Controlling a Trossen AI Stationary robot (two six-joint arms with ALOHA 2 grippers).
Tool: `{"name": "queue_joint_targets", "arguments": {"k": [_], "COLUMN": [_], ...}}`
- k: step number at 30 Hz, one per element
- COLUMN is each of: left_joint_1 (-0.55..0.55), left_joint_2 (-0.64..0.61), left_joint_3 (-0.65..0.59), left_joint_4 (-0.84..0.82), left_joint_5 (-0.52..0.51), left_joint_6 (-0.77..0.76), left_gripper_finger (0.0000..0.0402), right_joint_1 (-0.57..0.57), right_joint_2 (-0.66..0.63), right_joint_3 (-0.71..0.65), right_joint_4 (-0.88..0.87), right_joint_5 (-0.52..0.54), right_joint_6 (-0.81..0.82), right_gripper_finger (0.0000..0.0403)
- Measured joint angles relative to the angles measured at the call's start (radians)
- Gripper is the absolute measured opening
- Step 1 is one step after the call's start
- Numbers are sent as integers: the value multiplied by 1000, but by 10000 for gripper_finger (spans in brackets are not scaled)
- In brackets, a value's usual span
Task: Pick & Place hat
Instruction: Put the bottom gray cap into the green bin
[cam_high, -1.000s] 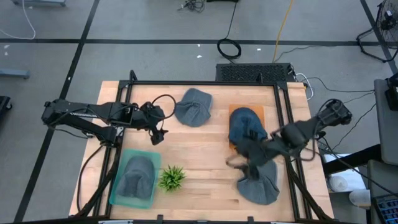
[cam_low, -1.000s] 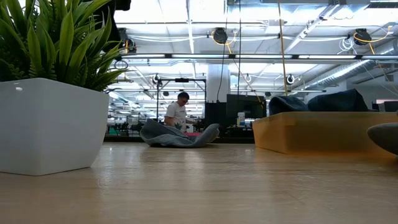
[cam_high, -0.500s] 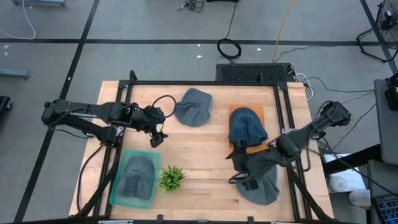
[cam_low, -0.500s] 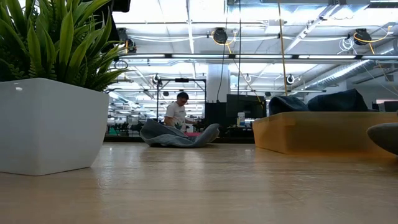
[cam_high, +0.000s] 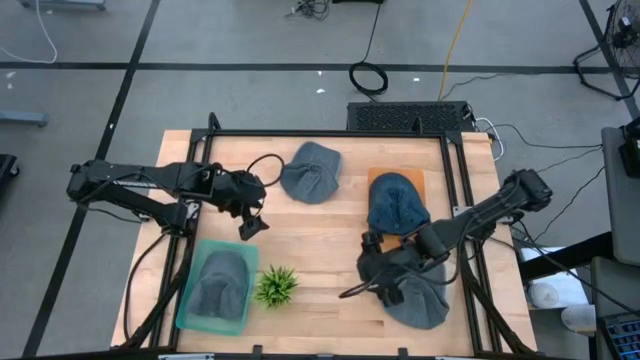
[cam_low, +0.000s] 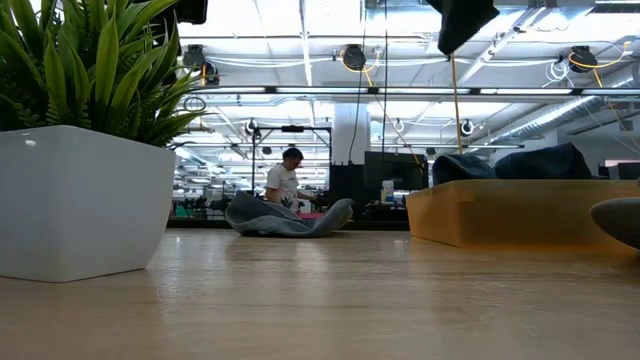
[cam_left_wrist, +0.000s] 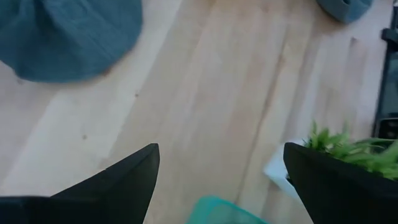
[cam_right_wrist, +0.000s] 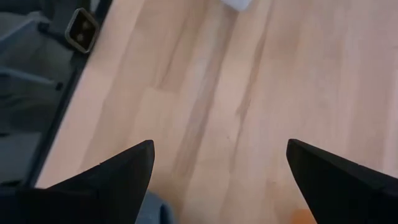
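We see our right gripper hanging over the wooden counter with its fingers spread wide and nothing between them, just beside the grey hat lying near the counter's front right corner. A second hat rests on the orange tray, a third hat lies flat toward the back of the counter, and a fourth hat sits inside the teal bin next to the potted plant. Our left gripper hovers open and empty above bare wood between the third hat and the bin.
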Motion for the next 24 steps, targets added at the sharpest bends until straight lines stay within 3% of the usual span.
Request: {"name": "queue_joint_targets", "arguments": {"k": [12, 24], "left_joint_1": [-16, -15], "left_joint_2": [0, 0], "left_joint_3": [0, 0], "left_joint_4": [-30, -66], "left_joint_5": [77, 68], "left_joint_6": [-24, -10], "left_gripper_finger": [349, 349], "right_joint_1": [26, 0], "right_joint_2": [8, 123], "right_joint_3": [0, 0], "right_joint_4": [-75, -201], "right_joint_5": [-24, -226], "right_joint_6": [-8, -16], "right_gripper_finger": [352, 352]}}
